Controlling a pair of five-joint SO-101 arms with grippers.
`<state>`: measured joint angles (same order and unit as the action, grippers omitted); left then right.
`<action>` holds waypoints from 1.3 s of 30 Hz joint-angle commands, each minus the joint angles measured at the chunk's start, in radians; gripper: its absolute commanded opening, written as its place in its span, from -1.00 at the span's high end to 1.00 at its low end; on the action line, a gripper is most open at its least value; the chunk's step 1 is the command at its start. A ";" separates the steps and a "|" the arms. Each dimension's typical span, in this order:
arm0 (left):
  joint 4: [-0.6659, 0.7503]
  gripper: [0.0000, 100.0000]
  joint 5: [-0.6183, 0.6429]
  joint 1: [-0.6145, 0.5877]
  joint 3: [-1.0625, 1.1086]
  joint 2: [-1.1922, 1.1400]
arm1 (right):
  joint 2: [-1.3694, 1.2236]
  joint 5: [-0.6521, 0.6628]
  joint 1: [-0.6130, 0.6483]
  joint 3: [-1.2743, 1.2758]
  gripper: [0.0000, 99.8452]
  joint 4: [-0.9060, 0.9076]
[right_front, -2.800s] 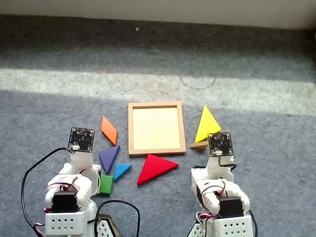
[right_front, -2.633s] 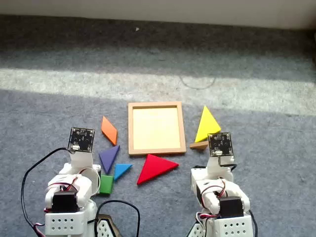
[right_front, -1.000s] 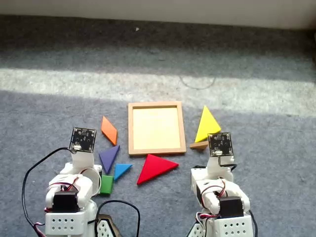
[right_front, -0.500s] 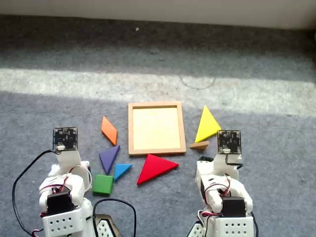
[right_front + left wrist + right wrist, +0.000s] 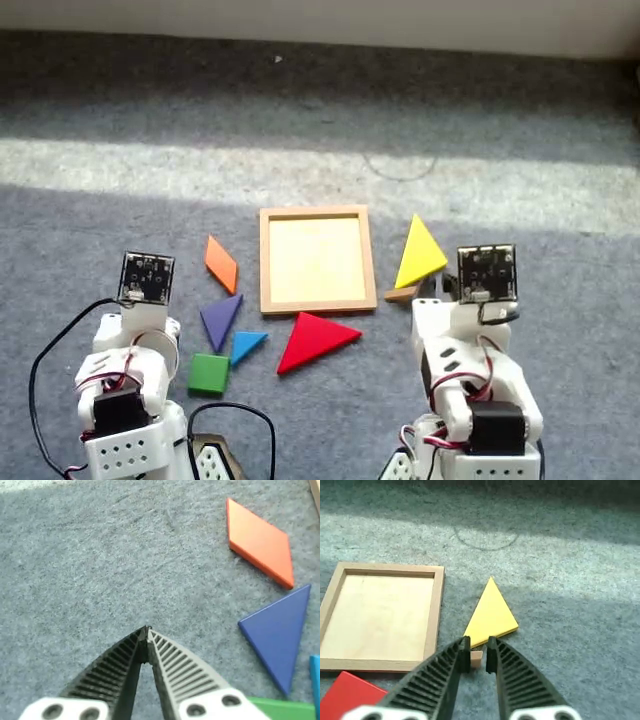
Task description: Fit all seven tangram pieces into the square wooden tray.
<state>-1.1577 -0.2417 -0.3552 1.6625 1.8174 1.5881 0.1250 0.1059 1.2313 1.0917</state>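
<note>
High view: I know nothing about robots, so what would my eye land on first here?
The empty square wooden tray sits mid-carpet with bright pieces beside it: a red triangle on its near side, a yellow triangle to its right, an orange parallelogram to its left. In the right wrist view, the right claw, slightly open, frames a small brown piece by the yellow triangle's base.

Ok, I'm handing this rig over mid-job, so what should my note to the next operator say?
Left gripper: shut, empty, over the carpet by the orange parallelogram.
Right gripper: open, over the small brown triangle, next to the yellow triangle.
Tray: holds no pieces.
Purple triangle, light blue triangle, green square and red triangle lie loose on the carpet, off the tray's near side and near left corner.
Done: nothing placed. Left: all seven pieces.
</note>
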 commanded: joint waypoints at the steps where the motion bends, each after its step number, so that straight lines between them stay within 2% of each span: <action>1: -0.006 0.97 -0.018 -0.001 -0.041 0.007 | -0.271 0.008 -0.005 -0.179 0.85 -0.021; 3: -0.026 0.88 -0.020 0.030 -0.036 0.007 | -0.417 -0.014 -0.005 -0.246 0.77 -0.021; 8: -0.046 0.54 -0.012 0.044 -0.025 0.007 | -0.723 -0.163 -0.005 -0.394 0.56 -0.018; 18: -0.040 0.57 -0.014 0.042 -0.008 0.007 | -1.199 -0.189 0.077 -0.644 0.52 -0.013; 21: -0.040 0.57 -0.015 0.042 -0.005 0.007 | -1.310 -0.189 0.094 -0.716 0.42 -0.012; 28: -0.040 0.57 -0.020 0.042 -0.004 0.007 | -1.521 -0.288 0.091 -0.855 0.25 -0.016; 39: -0.040 0.57 -0.020 0.042 0.002 0.007 | -1.765 -0.288 0.088 -0.943 0.25 -0.105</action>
<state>-1.2006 -0.2509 -0.3322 1.6655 1.8174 -0.1749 -0.1603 0.1872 0.3353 1.0119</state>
